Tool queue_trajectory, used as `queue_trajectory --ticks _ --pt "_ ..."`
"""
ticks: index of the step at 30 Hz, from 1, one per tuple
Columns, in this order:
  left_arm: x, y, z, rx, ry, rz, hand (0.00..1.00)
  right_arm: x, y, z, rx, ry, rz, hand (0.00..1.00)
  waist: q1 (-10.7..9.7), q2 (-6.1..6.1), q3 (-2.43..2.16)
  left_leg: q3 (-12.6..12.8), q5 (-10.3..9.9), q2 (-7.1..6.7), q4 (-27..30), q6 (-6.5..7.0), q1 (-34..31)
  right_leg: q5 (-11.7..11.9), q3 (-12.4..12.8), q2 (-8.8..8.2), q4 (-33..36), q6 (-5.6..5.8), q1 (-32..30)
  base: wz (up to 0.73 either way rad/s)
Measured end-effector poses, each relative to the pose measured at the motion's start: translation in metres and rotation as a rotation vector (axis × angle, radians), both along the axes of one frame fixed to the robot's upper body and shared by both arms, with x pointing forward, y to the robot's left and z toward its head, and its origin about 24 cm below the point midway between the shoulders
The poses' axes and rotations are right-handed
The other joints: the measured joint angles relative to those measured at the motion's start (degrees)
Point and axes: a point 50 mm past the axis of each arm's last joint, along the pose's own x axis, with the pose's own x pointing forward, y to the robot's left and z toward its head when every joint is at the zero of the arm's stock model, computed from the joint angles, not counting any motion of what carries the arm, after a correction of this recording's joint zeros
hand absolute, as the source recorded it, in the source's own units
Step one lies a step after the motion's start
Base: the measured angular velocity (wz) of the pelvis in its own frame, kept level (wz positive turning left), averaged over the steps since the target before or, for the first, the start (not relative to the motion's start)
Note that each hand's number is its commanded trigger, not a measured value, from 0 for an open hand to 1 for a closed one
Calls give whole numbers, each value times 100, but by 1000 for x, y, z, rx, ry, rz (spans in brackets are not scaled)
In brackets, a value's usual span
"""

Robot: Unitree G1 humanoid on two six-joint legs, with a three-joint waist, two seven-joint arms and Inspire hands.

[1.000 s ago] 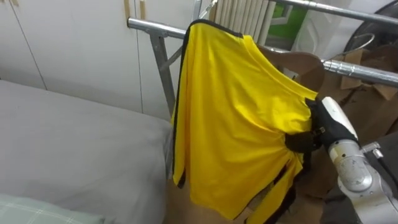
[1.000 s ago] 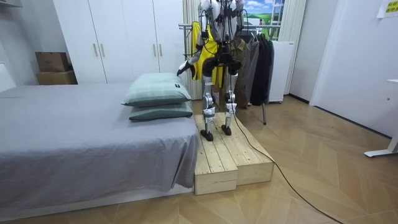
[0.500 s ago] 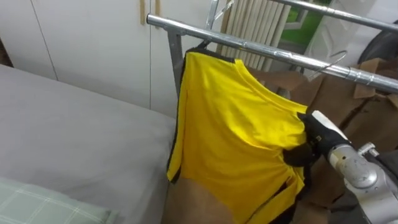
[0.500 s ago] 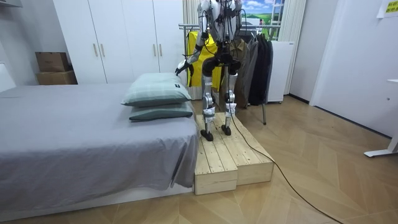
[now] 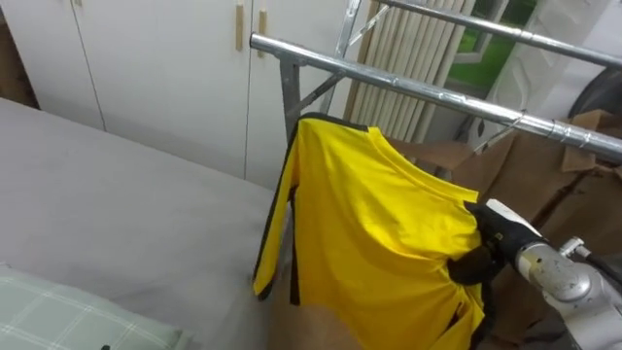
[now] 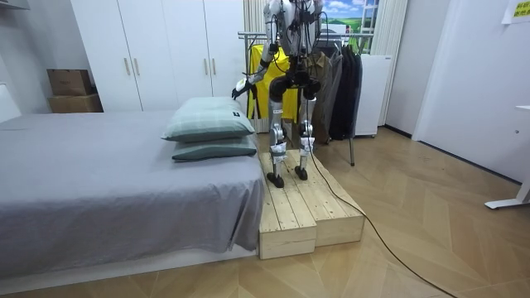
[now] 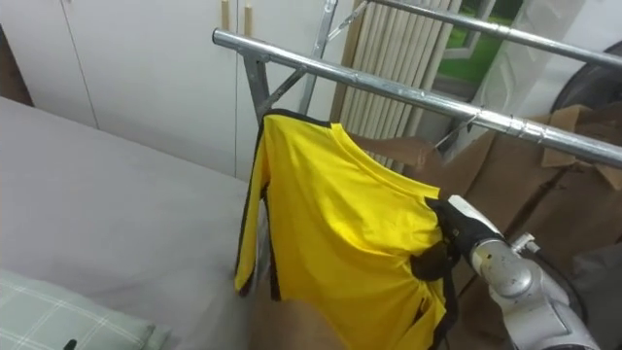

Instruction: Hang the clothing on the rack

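Yellow fabric shirt with black trim (image 5: 379, 238): centre of frame, hanging, its top corner just below the silver metal clothes rail (image 5: 428, 89), which slants from upper centre to the right edge.
Right hand (image 5: 496, 233): centre right, dark fingers curled into the shirt's right edge.
Brown garments (image 5: 554, 190): right, behind the shirt.
White wardrobe doors (image 5: 146, 68): upper left.
Grey bed sheet (image 5: 117, 214): left.
Pale green checked pillow (image 5: 53, 316): lower left corner.

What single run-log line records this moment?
stance: wooden platform, facing rail; right hand: shut on yellow shirt; shirt top: below rail; left hand: held out
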Motion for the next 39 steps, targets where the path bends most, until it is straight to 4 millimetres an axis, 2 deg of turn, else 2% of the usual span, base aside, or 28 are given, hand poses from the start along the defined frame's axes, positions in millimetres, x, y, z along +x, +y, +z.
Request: queue_trajectory --ticks 4,8,16,25,26,27,28,29,39 --pt "1 -1 -1 -9 7 -12 0 -3 -4 -7 -9 9 -26 100 1 47 33 -58 0 0 1 -1 16 -5 -54 1 -71 1 58 7" --pt "2 -2 0 -9 5 -14 0 -4 -5 -10 -16 -12 -53 100 8 53 34 -94 -1 -9 19 -1 -38 -11 -81 -6 -71 10 31 5" --pt "4 -3 0 -9 0 -20 0 -7 -10 -14 -26 -27 -96 100 145 74 22 -129 -1 -12 18 -1 -41 -13 -92 -3 -58 12 44 1" --pt "4 -3 0 -10 3 -20 0 -7 -12 -15 -32 -26 -112 100 159 128 3 -147 -1 -15 26 -2 -31 -19 -105 -12 -60 11 45 0" --pt "4 -3 0 -10 3 -19 0 -7 -12 -16 -32 -25 -113 96 159 131 3 -147 -1 -15 27 -2 -32 -19 -104 -12 -60 11 46 0" --pt "4 -3 0 -10 3 -19 0 -7 -12 -16 -32 -25 -113 75 158 130 2 -147 -1 -16 27 -2 -32 -19 -104 -12 -60 11 46 0" --pt "4 -3 0 -10 3 -20 0 -8 -12 -16 -32 -24 -113 27 158 129 1 -147 -1 -16 28 -1 -32 -19 -103 -13 -60 11 46 0" --pt "4 -3 0 -10 3 -20 0 -8 -12 -16 -32 -24 -113 0 158 128 1 -147 -1 -17 28 -1 -32 -19 -103 -13 -61 11 46 0" --pt "4 -2 0 -8 1 -19 0 -12 -17 -23 -12 -1 -158 0 152 133 4 -132 -1 -18 26 -1 -31 -19 -96 -14 -49 11 44 0"
